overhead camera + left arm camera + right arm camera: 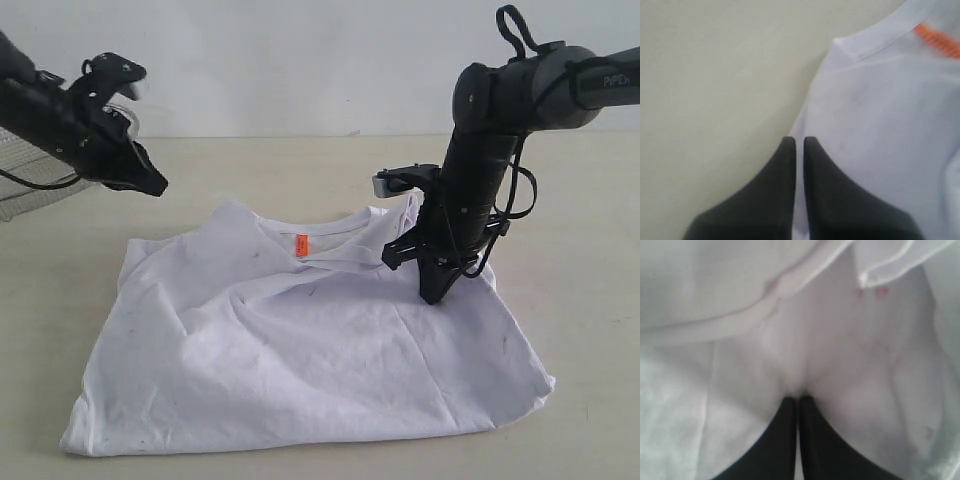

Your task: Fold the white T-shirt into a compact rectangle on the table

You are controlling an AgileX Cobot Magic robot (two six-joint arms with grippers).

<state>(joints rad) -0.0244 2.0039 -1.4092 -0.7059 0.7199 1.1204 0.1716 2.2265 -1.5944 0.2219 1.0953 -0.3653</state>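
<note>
**White T-shirt spread on table; right claw nipping it, left claw empty**

Nearest edge: bottom hem of the white T-shirt (300,360), soft short-sleeved cotton with small dark specks. It lies spread and wrinkled on the wide pale beige wood-grain table (585,300). Hem is toward the camera, collar on the far side. A small orange neck label (301,245) sits just inside the collar. Left side of the shirt has loose diagonal creases near the shoulder. The sleeves aren't clearly laid out.

Right claw (437,293): black, pointing steeply down, tips on the cloth near the shirt's right shoulder, just beside the collar. In the right wrist view the right claw (799,400) has both fingers pressed together. Creases fan out from the tips, so a small fold of fabric looks nipped between them. A collar band and a hem edge run across the far part of that view, with a few faint pink marks on the cloth.

Left claw (152,185): black, up in the air over the table, off the shirt's left shoulder and not touching anything. In the left wrist view the left claw (799,142) is closed down to a thin slit, nothing held. It hangs above the shirt's edge where cloth meets bare table. The orange label (937,42) shows in a corner of that view.

A round silver wire-mesh basket (25,175) sits at the table's far left, partly behind the left arm, well apart from the shirt.
</note>
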